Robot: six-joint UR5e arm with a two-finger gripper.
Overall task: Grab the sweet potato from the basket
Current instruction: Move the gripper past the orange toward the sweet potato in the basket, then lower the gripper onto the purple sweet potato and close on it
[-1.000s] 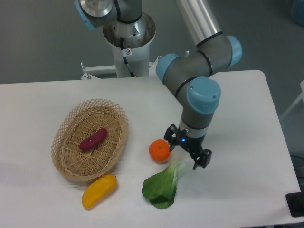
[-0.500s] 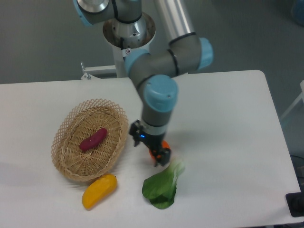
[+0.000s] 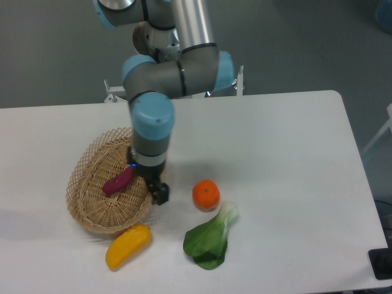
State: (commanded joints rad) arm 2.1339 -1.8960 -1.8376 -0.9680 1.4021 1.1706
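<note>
Access around the basket [image 3: 92,205]. The arm's wrist and gripper [image 3: 149,182] overhang its right rim, covering that side. The sweet potato [image 3: 118,181] lies in the bowl, its left end unobstructed from above. Outside — a yellow vegetable [image 3: 127,245] just beside the near rim; orange [image 3: 206,194] and leafy green [image 3: 210,240] stand well apart, right.

White table [image 3: 288,153] with rounded corners, evenly lit, faint soft shadows. Behind table: dull grey-green floor, plain. Past table's right edge: pale slanted furniture leg [image 3: 378,136] and a blue-grey patch at the upper corner. Near table's lower right corner: small black object [image 3: 381,263], cut off.
</note>
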